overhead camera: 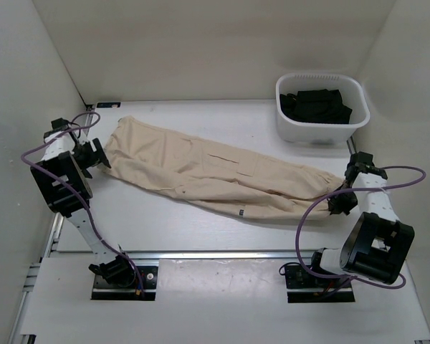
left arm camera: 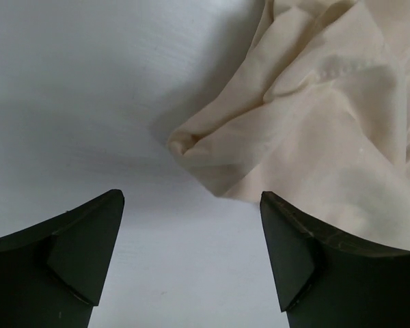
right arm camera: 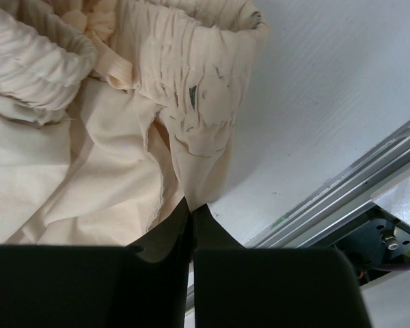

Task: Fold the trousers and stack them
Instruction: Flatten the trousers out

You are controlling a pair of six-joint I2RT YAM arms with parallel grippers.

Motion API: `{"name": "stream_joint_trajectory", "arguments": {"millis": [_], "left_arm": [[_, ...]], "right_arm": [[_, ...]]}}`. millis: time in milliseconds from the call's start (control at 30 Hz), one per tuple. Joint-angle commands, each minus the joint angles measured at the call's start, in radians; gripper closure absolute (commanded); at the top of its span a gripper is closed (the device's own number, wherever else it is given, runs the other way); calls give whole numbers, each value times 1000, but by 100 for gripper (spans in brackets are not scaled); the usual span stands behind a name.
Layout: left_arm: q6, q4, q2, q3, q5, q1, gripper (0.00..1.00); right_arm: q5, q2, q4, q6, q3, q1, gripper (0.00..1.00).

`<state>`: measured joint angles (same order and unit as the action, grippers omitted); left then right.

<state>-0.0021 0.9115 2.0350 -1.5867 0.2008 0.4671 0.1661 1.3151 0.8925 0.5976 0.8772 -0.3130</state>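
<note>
The trousers (overhead camera: 215,175) lie stretched across the table (overhead camera: 165,233). The left claw (left arm camera: 191,201) hangs open beside one end. The right claw (right arm camera: 191,210) pinches the other end.

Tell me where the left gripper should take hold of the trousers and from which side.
Grip the bunched corner at the left end of the trousers. It pokes out onto the table straight ahead of the open left gripper, so come in low from the left, one finger on each side of the fold. The right gripper is shut on the waistband end.
</note>
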Motion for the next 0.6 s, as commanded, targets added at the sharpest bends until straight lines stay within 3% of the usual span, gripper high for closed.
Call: {"name": "stream_joint_trajectory", "arguments": {"millis": [0, 200, 367, 433, 533, 567], "left_arm": [[2, -110, -38, -47, 55, -13, 7], [2, -134, 92, -113, 46, -22, 8], [2, -134, 91, -93, 46, -22, 52], [2, -134, 76, -49, 46, -13, 57], [2, -134, 54, -4, 84, 14, 83], [2, -122, 41, 5, 97, 15, 86]], "right_arm": [[29, -22, 11, -2, -15, 2, 100], [56, -22, 43, -2, 8, 2, 100], [67, -33, 98, 16, 69, 2, 100], [67, -33, 108, 16, 89, 2, 100], [78, -51, 128, 16, 121, 2, 100], [78, -51, 128, 16, 121, 2, 100]]}}
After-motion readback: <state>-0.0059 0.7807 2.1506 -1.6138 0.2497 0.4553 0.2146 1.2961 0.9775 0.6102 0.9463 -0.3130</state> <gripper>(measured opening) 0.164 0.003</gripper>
